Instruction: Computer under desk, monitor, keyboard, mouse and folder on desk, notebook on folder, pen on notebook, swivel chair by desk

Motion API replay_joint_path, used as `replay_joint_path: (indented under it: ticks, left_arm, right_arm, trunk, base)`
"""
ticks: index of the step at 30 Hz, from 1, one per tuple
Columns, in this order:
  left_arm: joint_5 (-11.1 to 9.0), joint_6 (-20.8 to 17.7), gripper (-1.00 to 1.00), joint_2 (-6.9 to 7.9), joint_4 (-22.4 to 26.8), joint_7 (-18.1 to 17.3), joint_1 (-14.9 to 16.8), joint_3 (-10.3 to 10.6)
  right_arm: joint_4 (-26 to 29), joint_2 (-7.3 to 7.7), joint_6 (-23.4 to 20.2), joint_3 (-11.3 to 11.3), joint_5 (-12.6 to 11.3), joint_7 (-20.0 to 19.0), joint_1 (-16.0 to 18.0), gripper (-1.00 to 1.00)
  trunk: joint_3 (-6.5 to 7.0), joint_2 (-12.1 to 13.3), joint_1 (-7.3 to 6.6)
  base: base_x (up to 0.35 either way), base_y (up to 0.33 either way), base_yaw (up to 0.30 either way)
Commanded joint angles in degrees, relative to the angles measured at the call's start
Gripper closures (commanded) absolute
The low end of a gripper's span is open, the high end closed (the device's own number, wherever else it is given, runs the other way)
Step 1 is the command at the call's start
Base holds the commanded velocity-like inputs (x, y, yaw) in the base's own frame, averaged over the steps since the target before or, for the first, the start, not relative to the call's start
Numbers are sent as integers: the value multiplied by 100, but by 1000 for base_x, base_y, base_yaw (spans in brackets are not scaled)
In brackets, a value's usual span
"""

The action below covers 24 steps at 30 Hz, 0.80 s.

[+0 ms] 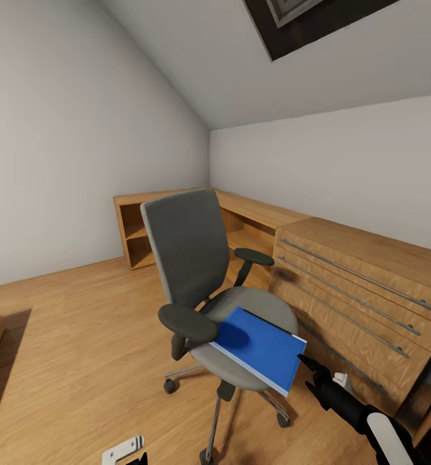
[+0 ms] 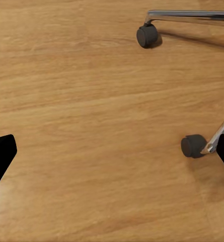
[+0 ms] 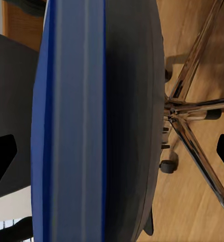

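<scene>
A: Where do we log the folder [image 1: 259,347]?

B: Flat on the grey seat of the swivel chair [image 1: 188,255], its near corner hanging past the seat's front edge. The wood drawer unit [image 1: 364,290] stands just to the right of the chair.

A: Right gripper [image 1: 310,372]?

B: We see its fingers spread apart, grasping nothing, tips right at that folder corner. In its wrist view the folder's edge sits between the two fingertips.

A: Left gripper [image 2: 112,151]?

B: Fingers wide apart, empty, over the wood floor [image 2: 81,101] near two chair castors.

Attic bedroom: sloped ceiling [image 1: 254,71], skylight [image 1: 306,19], wooden drawers [image 1: 357,290].
</scene>
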<state>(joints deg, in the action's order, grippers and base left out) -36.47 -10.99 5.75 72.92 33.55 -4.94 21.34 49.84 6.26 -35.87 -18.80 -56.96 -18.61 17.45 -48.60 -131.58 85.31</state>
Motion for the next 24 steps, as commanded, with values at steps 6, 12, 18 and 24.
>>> replay_joint_path:
  ticks: [6,12,18,24]
  left_arm:
    - [-26,-18,-100,8,8,31,2,14]
    - [-14,-18,-100,6,0,31,2,15]
    - [-5,-18,-100,6,-4,35,2,14]
    - [-2,-18,-100,5,-5,37,2,18]
  right_arm:
    - [0,-2,-26,-7,-8,-11,4,-100]
    - [0,-2,-19,-2,-8,-11,4,-100]
    - [0,-2,-17,-1,-8,-11,4,-100]
    - [0,-2,-16,-1,-8,-11,4,-100]
  trunk:
    - [-5,-2,-1]
    - [-5,-2,-1]
    - [-5,-2,-1]
    - [-5,-2,-1]
  base:
    - [49,42,0]
    - [88,75,0]
    - [22,19,0]
    - [5,4,0]
